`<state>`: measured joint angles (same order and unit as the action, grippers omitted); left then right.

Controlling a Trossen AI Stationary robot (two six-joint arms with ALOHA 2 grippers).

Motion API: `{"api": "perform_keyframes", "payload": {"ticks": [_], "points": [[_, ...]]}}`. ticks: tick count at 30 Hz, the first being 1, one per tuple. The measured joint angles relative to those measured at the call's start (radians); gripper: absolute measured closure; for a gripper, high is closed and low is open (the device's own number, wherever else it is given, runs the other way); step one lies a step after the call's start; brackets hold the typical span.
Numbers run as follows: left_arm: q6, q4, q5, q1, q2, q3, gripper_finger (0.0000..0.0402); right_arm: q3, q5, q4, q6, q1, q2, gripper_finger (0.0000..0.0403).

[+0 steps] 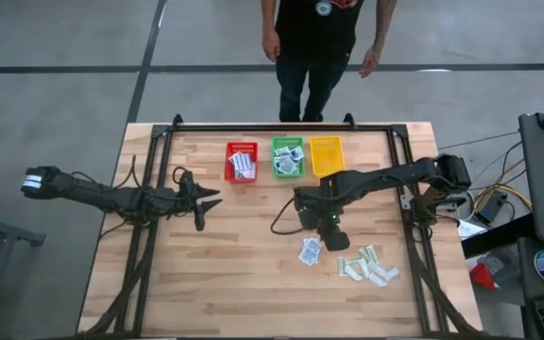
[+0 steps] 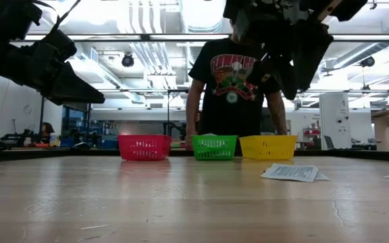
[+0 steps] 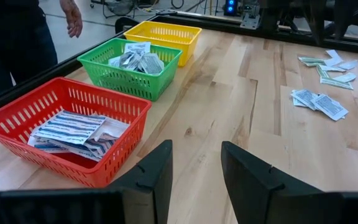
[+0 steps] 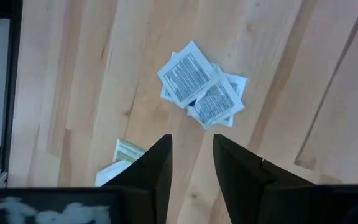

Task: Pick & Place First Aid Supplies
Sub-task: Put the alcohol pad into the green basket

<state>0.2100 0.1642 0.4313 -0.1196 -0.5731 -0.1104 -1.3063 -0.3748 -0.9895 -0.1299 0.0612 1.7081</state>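
Three baskets sit in a row at the table's [image 1: 253, 283] far edge: red basket [image 1: 241, 161], green basket [image 1: 288, 157], yellow basket [image 1: 327, 155]. We see the right gripper [image 4: 191, 163] hovering with fingers spread and empty just above the small square packets [image 4: 202, 92], near side of the yellow basket. Pale strips [image 1: 371, 266] lie just to the right of those. Left gripper [image 3: 196, 177] waits spread and empty, well off to the red basket's side. Oblong packets [image 3: 73, 132] fill the red basket
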Motion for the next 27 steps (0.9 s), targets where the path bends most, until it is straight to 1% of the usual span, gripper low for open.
{"api": "perform_keyframes", "payload": {"ticks": [6,11,14,17,21,27], "points": [[0.000,0.000,0.000,0.000,0.000,0.000,0.0268,0.007,0.000,0.059,-0.005,0.018,0.002,0.0279],[0.000,0.000,0.000,0.000,0.000,0.000,0.0268,0.017,0.010,0.160,-0.102,0.056,0.002,0.0278],[0.000,0.000,0.000,0.000,0.000,0.000,0.0268,0.029,0.037,0.200,-0.155,0.074,0.002,0.0281],[0.000,-0.001,0.000,0.000,0.000,0.000,0.0268,0.036,0.064,0.217,-0.174,0.078,0.002,0.0287],[0.000,0.000,0.000,0.000,0.000,0.000,0.0268,0.046,0.065,0.242,-0.188,0.077,0.012,0.0293],[0.002,-0.001,0.000,0.000,0.000,0.000,0.0268,0.043,0.065,0.254,-0.191,0.077,0.097,0.0298]]}}
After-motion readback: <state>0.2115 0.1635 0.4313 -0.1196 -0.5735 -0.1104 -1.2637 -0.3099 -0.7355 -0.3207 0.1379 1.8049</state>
